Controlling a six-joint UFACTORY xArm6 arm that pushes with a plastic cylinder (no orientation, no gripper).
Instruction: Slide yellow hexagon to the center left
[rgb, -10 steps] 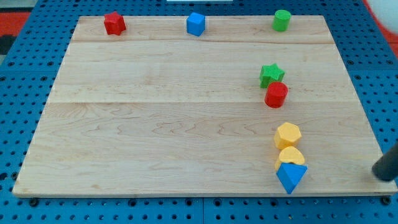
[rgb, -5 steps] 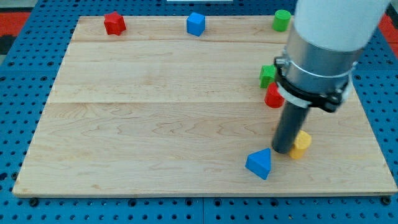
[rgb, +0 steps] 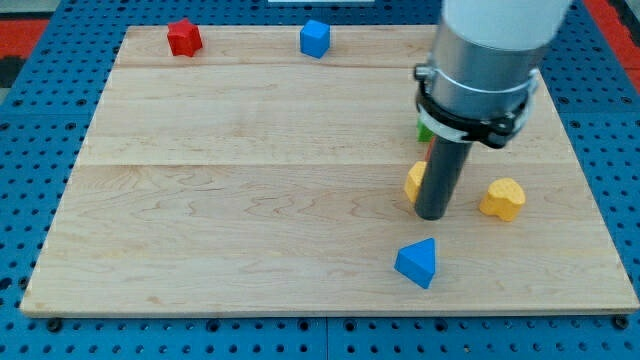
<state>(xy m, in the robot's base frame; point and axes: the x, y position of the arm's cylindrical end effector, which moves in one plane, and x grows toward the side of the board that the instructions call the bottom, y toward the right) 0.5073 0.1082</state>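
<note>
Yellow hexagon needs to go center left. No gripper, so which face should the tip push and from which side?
Push the yellow hexagon's right-facing side. My tip already sits against that side, hiding most of the block, so drive toward the view's left; no block shows along that path.

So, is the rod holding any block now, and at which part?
Nothing is held. My tip only stands against the right side of a yellow block, mostly hidden behind the rod.
</note>
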